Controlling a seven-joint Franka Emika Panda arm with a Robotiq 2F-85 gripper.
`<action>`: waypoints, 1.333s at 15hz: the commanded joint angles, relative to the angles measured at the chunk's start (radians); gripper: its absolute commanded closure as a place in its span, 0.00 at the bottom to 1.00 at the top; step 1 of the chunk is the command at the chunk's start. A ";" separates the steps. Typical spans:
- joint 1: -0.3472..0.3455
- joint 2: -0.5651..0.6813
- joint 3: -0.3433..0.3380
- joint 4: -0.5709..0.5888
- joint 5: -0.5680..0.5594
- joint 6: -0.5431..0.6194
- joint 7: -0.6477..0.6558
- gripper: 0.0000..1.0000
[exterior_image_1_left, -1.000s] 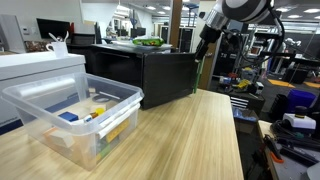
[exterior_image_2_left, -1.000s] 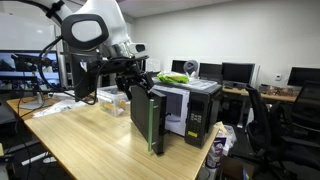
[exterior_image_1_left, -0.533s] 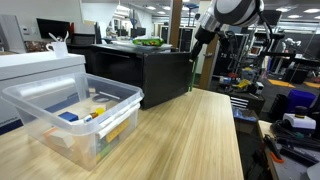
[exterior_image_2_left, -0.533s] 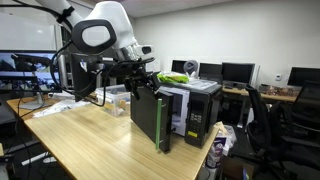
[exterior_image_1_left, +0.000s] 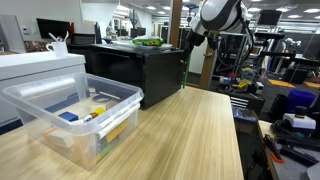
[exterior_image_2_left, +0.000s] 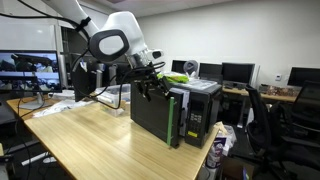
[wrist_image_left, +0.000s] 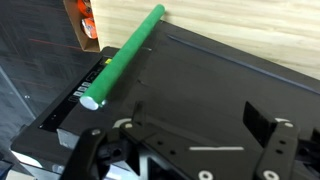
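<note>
1. While the gripper (wrist_image_left: 185, 150) pushes wide open and empty against the black microwave's door, keep it level.
2. Approach the green tube (wrist_image_left: 122, 56), upright at 11 o'clock, squarely.

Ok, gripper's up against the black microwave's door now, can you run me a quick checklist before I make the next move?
1. Gripper open: ok, jaws spread wide in the wrist view.
2. Gripper empty: ok, nothing between its fingers.
3. Gripper at the black microwave's door: ok in both exterior views.
4. Green tube in sight: ok, fixed upright on the microwave door, ahead of the gripper.
5. Gripper clear of the tube: ok, apart from it.
6. Clear plastic bin out of the way: ok, it is across the table from the arm.
</note>
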 joint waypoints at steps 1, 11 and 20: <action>0.007 0.096 0.014 0.092 0.024 0.043 0.019 0.00; -0.001 0.223 0.073 0.291 -0.080 0.033 0.211 0.00; -0.049 0.173 0.086 0.212 -0.131 0.008 0.202 0.00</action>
